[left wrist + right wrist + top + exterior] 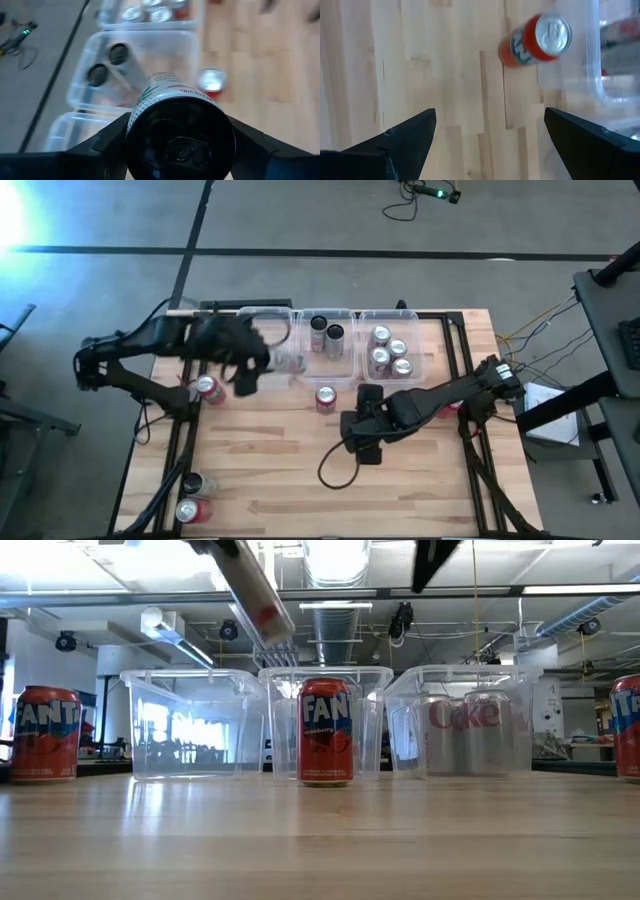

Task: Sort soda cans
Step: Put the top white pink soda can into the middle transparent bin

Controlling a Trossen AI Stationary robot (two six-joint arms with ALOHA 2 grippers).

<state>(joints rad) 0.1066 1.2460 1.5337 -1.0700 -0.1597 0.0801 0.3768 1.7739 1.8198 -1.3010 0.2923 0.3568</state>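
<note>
My left gripper [262,365] is shut on a silver-white soda can [175,130], held in the air over the near edge of the left clear bin [262,330]; it also shows tilted in the low view [258,595]. The middle bin [345,370] holds two black-topped cans [326,329], and the right bin [425,360] holds several silver cans [390,352]. Red cans stand upright on the table [208,388], [326,398]. My right gripper [366,442] is open and empty above the table, near the red can [537,40]. My left gripper pinches the can's round side wall [137,117] between its two fingers, near the can's top end, which faces the wrist camera. The can is lifted clear of the table and tilted, its far end pointing away from the gripper and down toward the bins.
Two more cans, one silver [192,482] and one red [188,510], stand at the table's near left corner. Another red can [628,725] stands at the right, by the right arm. Bare wood lies in the table's near middle [300,480].
</note>
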